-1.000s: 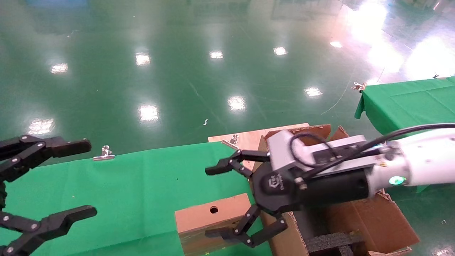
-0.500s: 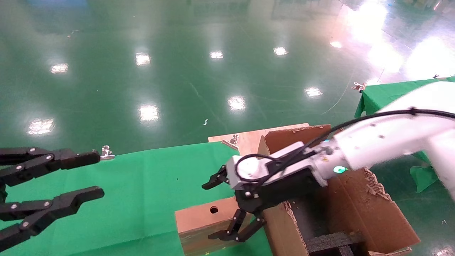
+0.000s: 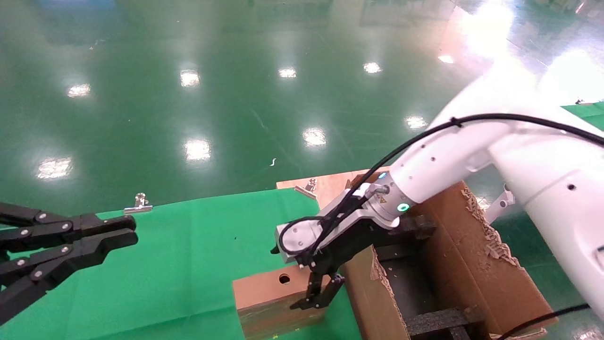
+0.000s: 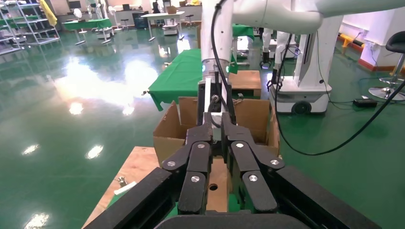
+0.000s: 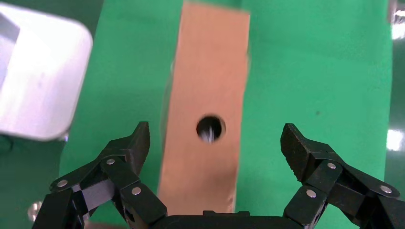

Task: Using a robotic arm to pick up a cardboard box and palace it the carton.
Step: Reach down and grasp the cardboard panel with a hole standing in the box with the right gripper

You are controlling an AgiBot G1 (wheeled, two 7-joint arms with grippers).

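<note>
Right gripper spread over cardboard box; carton beside.

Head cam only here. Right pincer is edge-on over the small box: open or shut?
Observer: Open. The right wrist view shows the right pincer spread wide, a finger off each long side of the cardboard box, with no contact visible.
Operator: Centred?
Observer: Yes. The box's round hole sits about midway between the fingertips.
Operator: Left arm?
Observer: In the left wrist view, the left pincer is shut, fingers together, pointing toward the carton.
</note>
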